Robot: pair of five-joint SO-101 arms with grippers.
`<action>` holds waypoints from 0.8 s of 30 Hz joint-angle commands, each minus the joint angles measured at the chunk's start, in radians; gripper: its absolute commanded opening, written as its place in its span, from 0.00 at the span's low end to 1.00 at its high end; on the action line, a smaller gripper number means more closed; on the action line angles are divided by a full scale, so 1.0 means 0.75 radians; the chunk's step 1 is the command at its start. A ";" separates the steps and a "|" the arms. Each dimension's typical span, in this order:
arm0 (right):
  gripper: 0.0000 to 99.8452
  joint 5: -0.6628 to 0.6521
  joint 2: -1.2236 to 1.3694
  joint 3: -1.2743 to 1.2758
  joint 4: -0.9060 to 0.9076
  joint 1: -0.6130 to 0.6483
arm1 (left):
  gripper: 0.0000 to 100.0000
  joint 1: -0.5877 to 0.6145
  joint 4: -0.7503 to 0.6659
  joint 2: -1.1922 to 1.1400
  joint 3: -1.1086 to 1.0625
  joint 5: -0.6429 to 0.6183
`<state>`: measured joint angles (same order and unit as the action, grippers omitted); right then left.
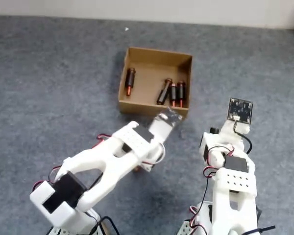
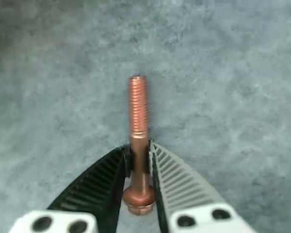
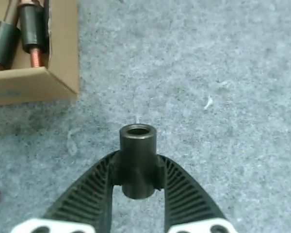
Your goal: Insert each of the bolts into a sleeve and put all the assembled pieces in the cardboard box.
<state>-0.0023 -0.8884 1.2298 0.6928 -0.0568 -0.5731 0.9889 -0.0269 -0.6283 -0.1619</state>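
Item 1: off-white flat strip (image 1: 137,9), wall or bare surface, cannot tell which. Landmark.
Item 2: mottled grey felt-like table covering (image 1: 49,73). Starts at strip's edge and spreads away from it; short pile, faint lighter and darker blotches.
Item 3: tiny white fleck (image 1: 127,29). On covering, near strip.
Light: even, diffuse; soft shadows on covering, well apart from strip.

the high camera is fixed above the table (image 1: 49,63) and looks steeply down from its near edge toward the cardboard box (image 1: 154,108), from rather far. the left wrist camera looks along the left jaws onto the table, very near, the bolt (image 2: 138,116) clamped at centre. the right wrist camera (image 1: 240,110) looks likewise along the right jaws and their gripped sleeve (image 3: 137,160). it shares with the high view one box corner and two pieces (image 3: 31,26) inside.
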 commanded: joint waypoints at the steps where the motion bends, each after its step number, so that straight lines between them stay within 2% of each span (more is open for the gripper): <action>1: 0.01 0.002 -0.034 -0.015 -0.040 -0.015 | 0.00 0.124 0.188 0.116 0.159 -0.192; 4: 0.01 0.002 -0.034 -0.015 -0.040 -0.015 | 0.01 0.247 0.252 0.247 0.183 -0.299; 7: 0.01 0.002 -0.034 -0.015 -0.040 -0.015 | 0.01 0.363 0.207 0.394 0.138 -0.442; 12: 0.01 0.002 -0.034 -0.015 -0.040 -0.015 | 0.01 0.523 -0.043 0.592 -0.083 -0.925; 20: 0.01 0.002 -0.034 -0.015 -0.040 -0.015 | 0.01 0.506 -0.409 0.725 -0.396 -1.414; 22: 0.01 0.002 -0.034 -0.015 -0.040 -0.015 | 0.06 0.510 -0.415 0.727 -0.404 -1.512; 24: 0.01 0.002 -0.034 -0.015 -0.040 -0.015 | 0.17 0.500 -0.415 0.727 -0.408 -1.555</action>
<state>-0.0023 -0.8884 1.2298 0.6928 -0.0568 -0.1864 0.7142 0.4810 -0.9367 -1.2298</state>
